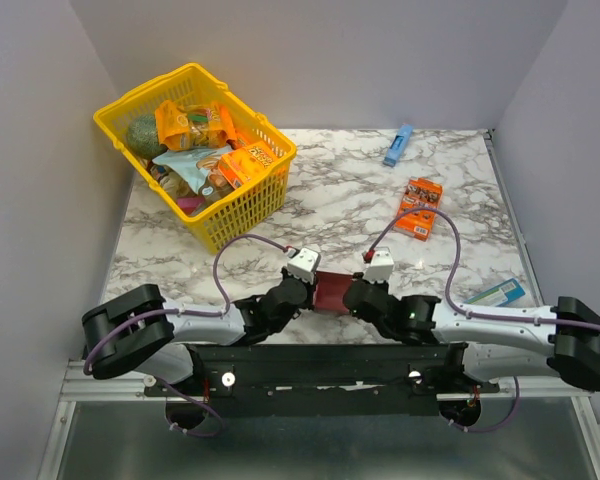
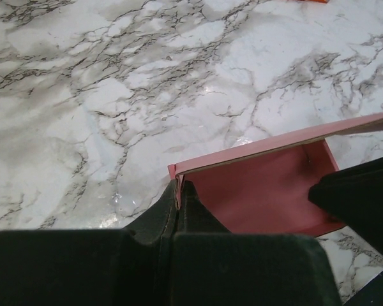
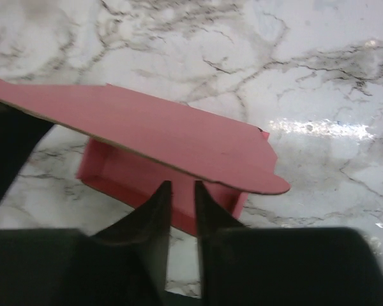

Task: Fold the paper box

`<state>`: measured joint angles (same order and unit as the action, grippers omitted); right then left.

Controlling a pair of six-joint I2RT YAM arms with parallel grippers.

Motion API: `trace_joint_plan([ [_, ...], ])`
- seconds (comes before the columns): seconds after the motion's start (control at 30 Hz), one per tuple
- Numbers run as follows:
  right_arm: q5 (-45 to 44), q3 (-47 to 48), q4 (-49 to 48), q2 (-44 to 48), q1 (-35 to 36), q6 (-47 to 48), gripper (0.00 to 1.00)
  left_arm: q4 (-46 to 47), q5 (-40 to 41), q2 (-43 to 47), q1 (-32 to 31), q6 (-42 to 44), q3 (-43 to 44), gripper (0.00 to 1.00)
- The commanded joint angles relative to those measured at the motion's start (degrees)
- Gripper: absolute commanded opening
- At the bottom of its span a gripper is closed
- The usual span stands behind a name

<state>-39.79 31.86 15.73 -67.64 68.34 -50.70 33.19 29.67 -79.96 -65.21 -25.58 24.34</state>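
Paper box [image 1: 332, 293]: pink card, near edge of marble table [image 1: 350, 190], between both arms; tray walls up, lid flap [image 3: 166, 137] raised. Step, apparently: closing the lid; next calls for pressing the flap down and tucking it. Left gripper [image 2: 180, 189]: low, pinching the box's end wall. Right gripper [image 3: 182, 188]: low under the flap, fingers slightly parted, empty

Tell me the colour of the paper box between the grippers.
The paper box is plain pink, unprinted; the right wrist view shows it best.
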Motion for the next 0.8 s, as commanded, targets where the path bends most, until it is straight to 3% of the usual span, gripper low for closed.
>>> trace_joint_plan([
  [0.0,0.2,3.2,3.5,5.6,0.4,5.3,0.55,-12.4,3.0,1.0,-0.5,7.6,-0.2,0.0],
  [0.13,3.8,2.3,0.8,10.0,-4.9,14.2,0.64,-12.4,2.1,2.1,0.9,12.5,0.1,0.0],
  [0.27,15.1,1.5,-3.0,13.4,-10.4,26.0,0.67,-12.7,0.0,3.7,3.1,14.8,-0.2,0.0],
  [0.43,20.9,0.4,-5.1,13.8,-16.6,32.3,0.63,-12.9,-2.9,6.0,5.7,15.1,-0.9,0.0],
  [0.57,27.0,-0.2,-9.5,13.4,-16.7,37.1,0.57,-13.8,-3.8,6.8,6.6,15.1,-1.0,0.0],
  [0.77,24.1,-1.2,-15.0,9.0,-16.8,39.0,0.53,-13.9,-5.1,7.0,7.4,15.1,-1.0,0.0],
])
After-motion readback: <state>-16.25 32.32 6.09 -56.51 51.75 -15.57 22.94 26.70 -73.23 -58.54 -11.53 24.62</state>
